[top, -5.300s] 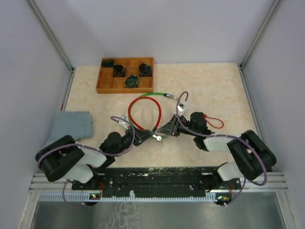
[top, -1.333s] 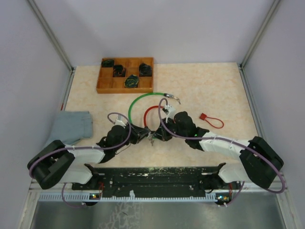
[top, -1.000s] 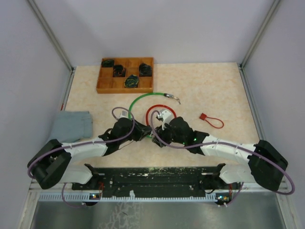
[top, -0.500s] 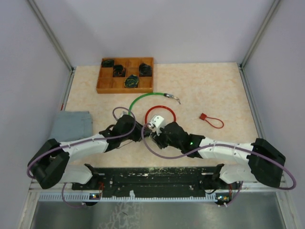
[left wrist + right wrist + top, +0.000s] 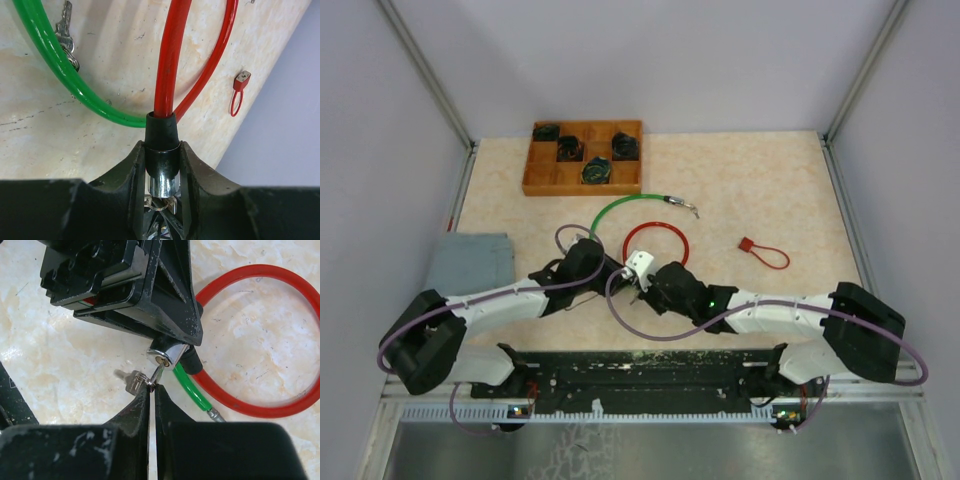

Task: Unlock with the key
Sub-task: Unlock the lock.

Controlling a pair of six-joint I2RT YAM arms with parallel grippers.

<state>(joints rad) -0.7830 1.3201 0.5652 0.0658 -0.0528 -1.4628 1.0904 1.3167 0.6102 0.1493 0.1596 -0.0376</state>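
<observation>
On the table (image 5: pixel 760 190) lies the red cable lock (image 5: pixel 656 227). The left gripper (image 5: pixel 162 148) is closed snugly around its lock barrel (image 5: pixel 162 176). At the barrel's keyhole end, the right gripper (image 5: pixel 151 390), fingers almost together, pinches the key (image 5: pixel 156 372), whose tip meets the keyhole.

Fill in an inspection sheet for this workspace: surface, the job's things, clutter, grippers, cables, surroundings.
Surface: beige stone-patterned table.
Job's things: red cable lock; its chrome barrel clamped; key in the barrel's keyhole.
Clutter: green cable lock, red loop tag, wooden tray, grey cloth.
Grippers: left gripper shut on the chrome barrel; right gripper shut on the key.
Cables: purple leads along both arms.
Surroundings: pale walls; otherwise nothing seen.
</observation>
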